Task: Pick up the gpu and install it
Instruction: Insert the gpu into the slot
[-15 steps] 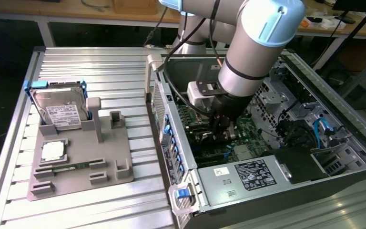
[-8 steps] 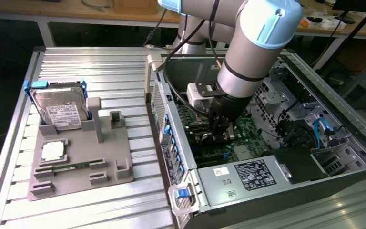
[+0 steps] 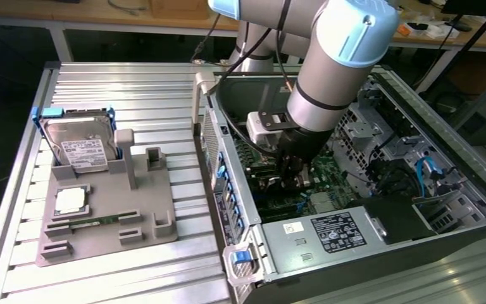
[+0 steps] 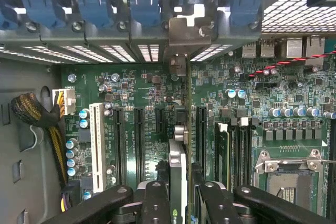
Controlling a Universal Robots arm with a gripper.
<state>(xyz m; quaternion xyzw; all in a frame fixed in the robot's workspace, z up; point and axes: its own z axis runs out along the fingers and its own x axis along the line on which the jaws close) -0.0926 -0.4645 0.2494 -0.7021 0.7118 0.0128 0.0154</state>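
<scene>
1. The tool was down inside the open computer case, its fingers pinched on the gpu, which it held edge-on over the motherboard.
2. In the wrist view the gpu appeared as a thin upright card with a silver edge, running from between the fingers toward the rear of the case, where its metal end bracket stood at the row of blue slot clips.
3. Judging by this, the pick-up was done: the card was off the grey holder tray and in the case. Installation looked under way but not finished, since the tool was closed on the card. Whether the card edge was fully seated in its slot could not be told.
4. The exterior view gave the wider setting: the arm reaching down into the case, which stood on the ribbed metal tabletop, with the tray on the exterior view's left carrying a silver hard drive in its stand.
5. In the exterior view the card itself was hard to make out, lying behind the wrist and the dark tool.
6. The wrist view supplied what that view lacked: the black expansion slots, the white slot, the empty processor socket and the card's line against the slots.
</scene>
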